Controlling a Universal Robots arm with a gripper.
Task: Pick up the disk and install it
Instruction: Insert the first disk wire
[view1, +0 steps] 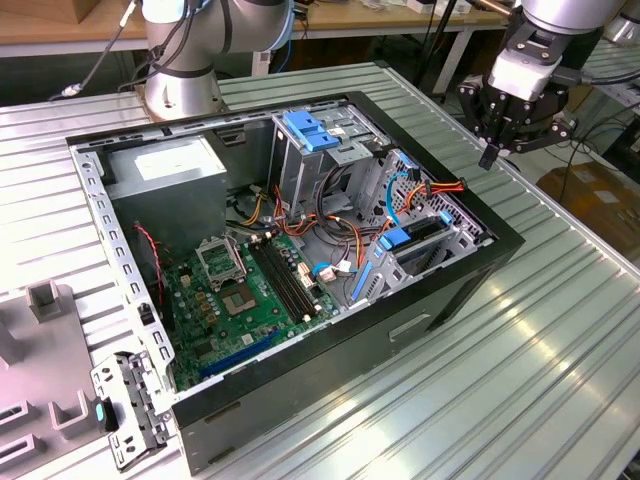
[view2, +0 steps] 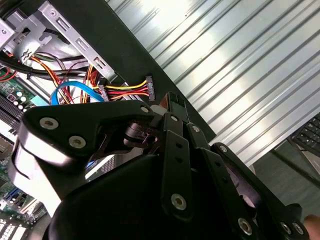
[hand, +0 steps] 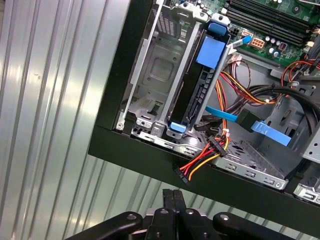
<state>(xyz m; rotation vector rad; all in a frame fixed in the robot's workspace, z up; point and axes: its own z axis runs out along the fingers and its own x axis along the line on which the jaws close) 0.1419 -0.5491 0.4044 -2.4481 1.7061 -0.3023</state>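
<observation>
Claw (view1: 489, 152) closed, empty, hovering beside case (view1: 330, 350); disk (hand: 200, 95) sits in its bay. Install looks done, nothing left to grasp.

The disk (hand: 196, 95) stands on edge in 1 slot of the metal drive cage (hand: 155, 65), at the corner of the open computer case (view1: 440, 300) towards the exterior view's right. In the first wrist view it shows as a narrow dark edge with light-blue plastic at both ends. Its label face cannot be seen.
</observation>
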